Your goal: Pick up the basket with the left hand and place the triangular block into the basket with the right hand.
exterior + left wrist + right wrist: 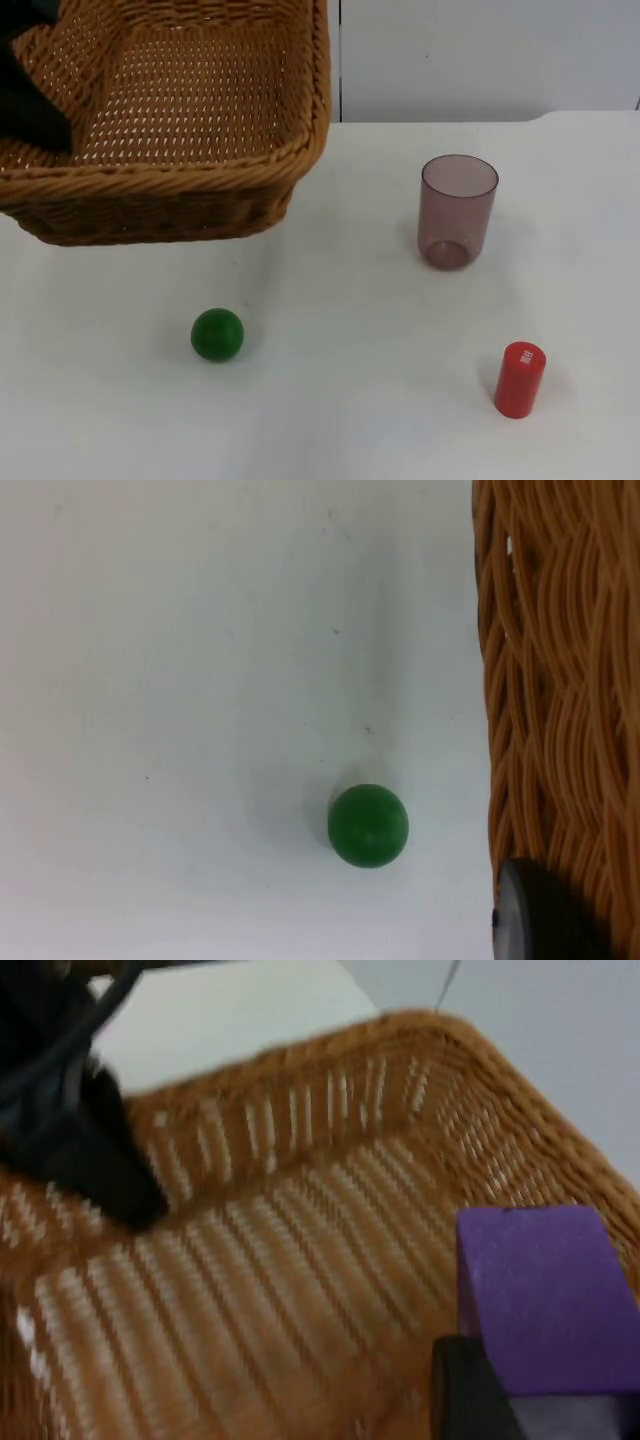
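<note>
My left tool [545, 920] grips the raised basket [200, 150] by its rim above the tabletop [350, 400]. My right tool [500, 1390] clasps the purple block [545, 1300] over the basket, not yet released.

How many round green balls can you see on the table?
1. The green ball lies on the white table, in front of the lifted basket. Another could be hidden behind the basket.
</note>
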